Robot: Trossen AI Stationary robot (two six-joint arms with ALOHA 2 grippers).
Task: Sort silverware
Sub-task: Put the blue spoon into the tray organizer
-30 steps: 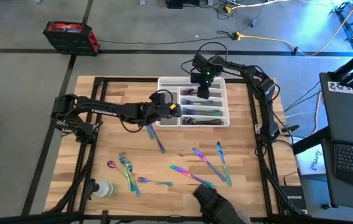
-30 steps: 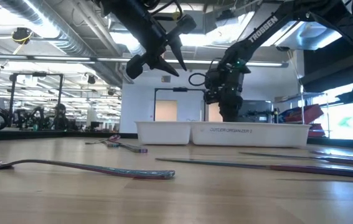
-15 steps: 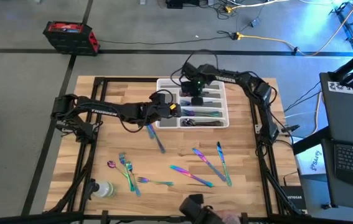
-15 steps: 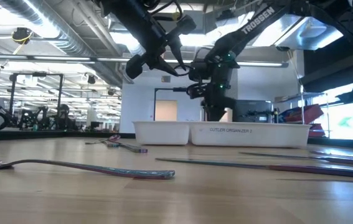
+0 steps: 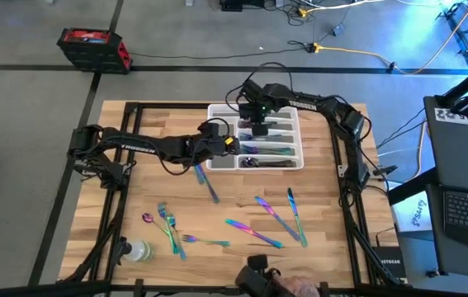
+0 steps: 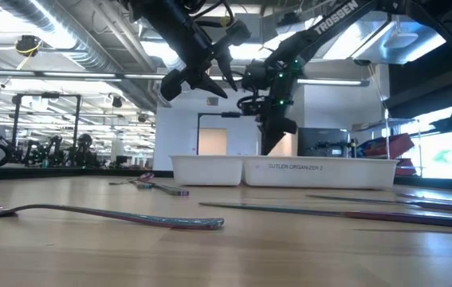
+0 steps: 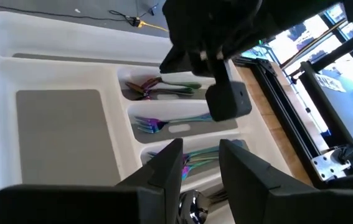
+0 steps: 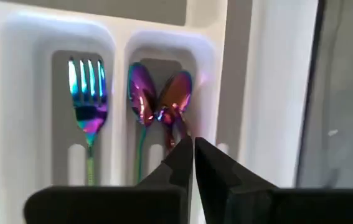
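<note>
The white tray (image 5: 217, 111) stands at the table's far middle, with silverware sorted into its slots: spoons (image 8: 160, 99), forks (image 8: 89, 93). More silverware lies loose on the wood: a knife (image 5: 209, 186), pieces at the near right (image 5: 279, 216) and forks with a spoon at the near left (image 5: 167, 227). My right gripper (image 8: 193, 146) hangs shut just above the spoon slot (image 5: 260, 128), fingers pointing down, nothing seen between them. My left gripper (image 7: 201, 168) stands open and empty at the tray's left end (image 5: 232, 147), above the table.
A clear bottle (image 5: 137, 250) lies at the near left corner. A person's hand (image 5: 267, 282) shows at the table's near edge. Bare wood lies between the tray and the loose pieces, and along the table's left side.
My right gripper has gone toward the table's left edge over the tray, from a little right of its middle to about its middle, rising a little and turning about. The hand at the near edge has drawn back toward the left.
</note>
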